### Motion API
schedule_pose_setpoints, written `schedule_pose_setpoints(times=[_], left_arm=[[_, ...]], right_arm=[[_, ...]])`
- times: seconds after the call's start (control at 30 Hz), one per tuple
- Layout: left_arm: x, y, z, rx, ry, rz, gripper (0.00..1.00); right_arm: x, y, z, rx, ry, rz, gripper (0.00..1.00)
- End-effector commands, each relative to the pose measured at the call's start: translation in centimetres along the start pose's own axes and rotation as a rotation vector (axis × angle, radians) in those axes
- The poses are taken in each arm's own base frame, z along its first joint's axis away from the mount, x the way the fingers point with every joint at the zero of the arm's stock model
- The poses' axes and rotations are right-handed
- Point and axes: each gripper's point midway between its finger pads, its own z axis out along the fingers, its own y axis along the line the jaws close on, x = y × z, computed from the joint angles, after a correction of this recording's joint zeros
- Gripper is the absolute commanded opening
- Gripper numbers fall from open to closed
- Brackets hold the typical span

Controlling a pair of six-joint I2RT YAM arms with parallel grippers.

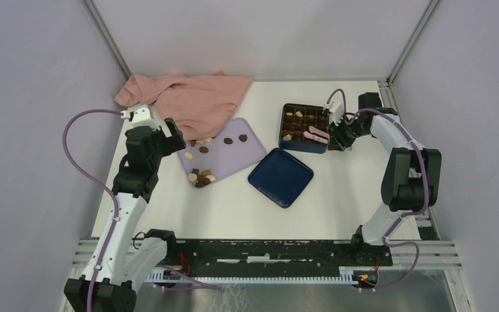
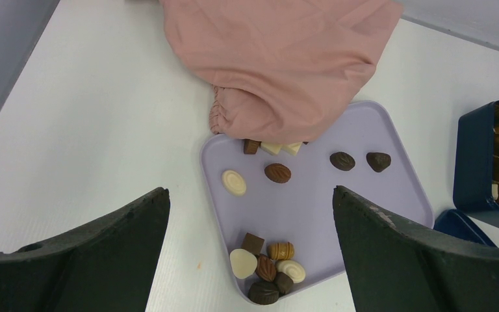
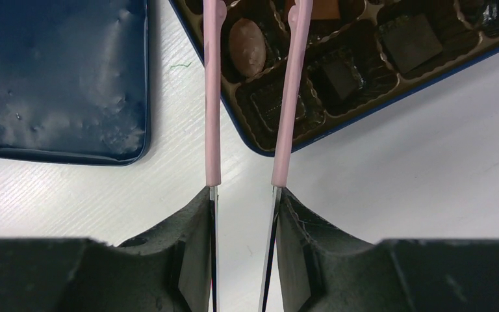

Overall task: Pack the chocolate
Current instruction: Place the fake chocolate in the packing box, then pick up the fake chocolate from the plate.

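Several small brown-and-cream chocolates (image 3: 247, 45) in our dark blue square box (image 1: 302, 147); many left on lilac flat tray (image 2: 312, 208); left hand (image 2: 250, 192) released, right hand (image 3: 243, 192) grasping pink tweezers (image 3: 212, 97).

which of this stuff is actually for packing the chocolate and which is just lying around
For the job: chocolates, lilac tray they lie on, blue box with grid insert, pink tweezers in the right gripper, blue lid beside the box.
Just lying about: pink cloth, draped over the tray's far edge.
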Motion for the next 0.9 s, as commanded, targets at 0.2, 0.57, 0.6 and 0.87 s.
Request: schedule_pose_setpoints(times=[0.2, 0.57, 0.6, 0.87], left_arm=[[-1.0, 0.0, 0.0, 0.015, -0.039, 0.049, 1.0], [-1.0, 0.1, 0.0, 0.011, -0.041, 0.049, 1.0], [-1.0, 0.0, 0.0, 0.012, -0.042, 0.05, 1.0], [-1.1, 0.1, -0.1, 0.009, -0.044, 0.049, 1.0]], right_arm=[[-4.5, 0.3, -1.6, 0.005, -0.09, -0.092, 0.39], [-10.8, 5.8, 0.6, -0.079, -0.139, -0.272, 0.39], [-11.2, 6.3, 1.0, -0.084, -0.138, -0.286, 0.39], [-14.1, 10.0, 5.6, -0.13, -0.072, -0.383, 0.39]])
